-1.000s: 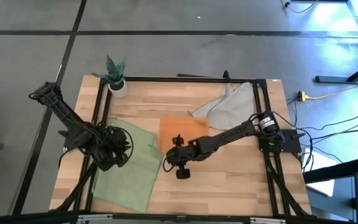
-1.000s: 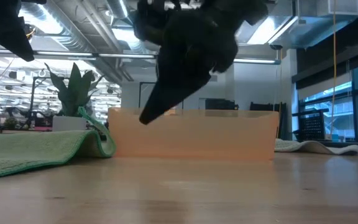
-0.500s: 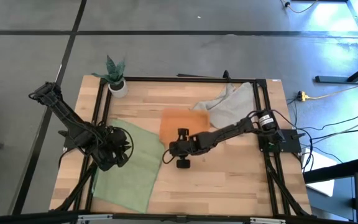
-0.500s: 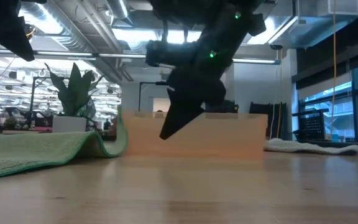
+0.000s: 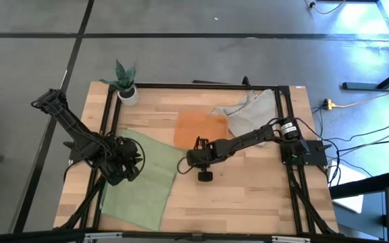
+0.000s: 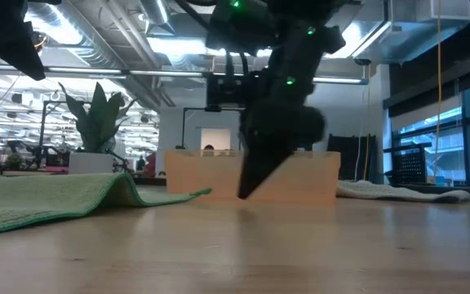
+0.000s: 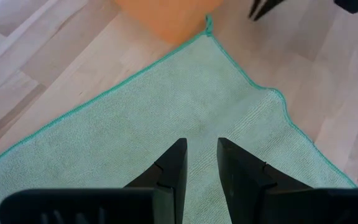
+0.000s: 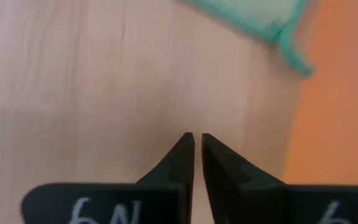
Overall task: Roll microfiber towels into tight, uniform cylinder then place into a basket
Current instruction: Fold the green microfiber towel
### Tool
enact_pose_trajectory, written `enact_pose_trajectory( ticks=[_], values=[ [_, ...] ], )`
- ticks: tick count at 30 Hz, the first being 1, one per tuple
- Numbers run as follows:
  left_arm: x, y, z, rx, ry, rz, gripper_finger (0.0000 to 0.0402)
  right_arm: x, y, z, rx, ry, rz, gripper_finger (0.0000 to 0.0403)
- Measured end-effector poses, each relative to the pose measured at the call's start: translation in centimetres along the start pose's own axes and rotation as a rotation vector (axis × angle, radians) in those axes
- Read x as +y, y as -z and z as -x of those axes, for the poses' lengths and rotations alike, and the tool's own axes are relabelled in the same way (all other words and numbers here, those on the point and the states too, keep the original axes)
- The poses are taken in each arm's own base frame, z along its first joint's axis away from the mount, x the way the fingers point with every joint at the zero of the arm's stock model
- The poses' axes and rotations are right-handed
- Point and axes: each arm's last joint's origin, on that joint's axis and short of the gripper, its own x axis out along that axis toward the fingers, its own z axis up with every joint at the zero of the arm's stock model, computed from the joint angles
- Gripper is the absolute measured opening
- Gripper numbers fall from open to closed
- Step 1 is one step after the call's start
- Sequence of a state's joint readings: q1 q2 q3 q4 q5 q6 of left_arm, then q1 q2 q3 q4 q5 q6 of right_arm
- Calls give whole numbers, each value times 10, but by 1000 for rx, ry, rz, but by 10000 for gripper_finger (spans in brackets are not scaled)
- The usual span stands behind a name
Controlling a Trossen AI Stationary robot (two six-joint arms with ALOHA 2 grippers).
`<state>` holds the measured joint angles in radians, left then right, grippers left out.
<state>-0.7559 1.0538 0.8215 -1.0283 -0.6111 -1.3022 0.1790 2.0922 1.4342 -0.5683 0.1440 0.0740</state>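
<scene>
Nearest item: a green microfiber towel (image 5: 142, 181), spread flat and unrolled on the near-left part of the wooden table (image 5: 248, 196), its teal-stitched edge visible in the left wrist view (image 7: 166, 130); one corner reaches toward the table's middle and ends just beside the basket. Left gripper (image 5: 128, 160): hangs over the left portion of this towel, fingers (image 7: 169, 171) a small way apart with a narrow gap between them, nothing held; the tips do not touch the cloth. Right gripper (image 5: 193, 159): near the table's centre, reaching in from the right side, poised over bare wood just right of the towel's corner and at the near edge of the basket; its fingers (image 8: 179, 162) are pressed almost together, tips pointing down at the table, nothing between them. In the low view it shows as a dark wedge (image 6: 255, 175) with its point close above the tabletop. Basket (image 5: 196, 125): shallow translucent orange tray, beyond the right gripper at mid-table, standing flat, nothing visible inside. Farther right: a grey cloth (image 5: 248, 111), crumpled, lying at the far-right part of the table, one edge just beside the basket. Far-left corner: a small potted plant in a white pot (image 5: 127, 92), upright, well apart from both grippers.
</scene>
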Motion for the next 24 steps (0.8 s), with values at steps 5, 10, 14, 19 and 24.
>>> enact_pose_trajectory(
  ticks=[5,10,14,19,24],
  values=[
    [0,0,0,-4,-1,0,80,2,16,2,142,142,-60,33],
    [0,-1,0,-22,-6,0,80,-7,22,4,181,310,-81,33],
    [0,-1,0,-33,-9,-1,80,-17,22,4,192,339,-72,33],
    [0,-1,0,-34,-7,1,80,-32,21,2,201,378,-78,33],
    [0,-1,0,-34,-7,1,80,-36,14,6,177,362,-102,33]
  ],
)
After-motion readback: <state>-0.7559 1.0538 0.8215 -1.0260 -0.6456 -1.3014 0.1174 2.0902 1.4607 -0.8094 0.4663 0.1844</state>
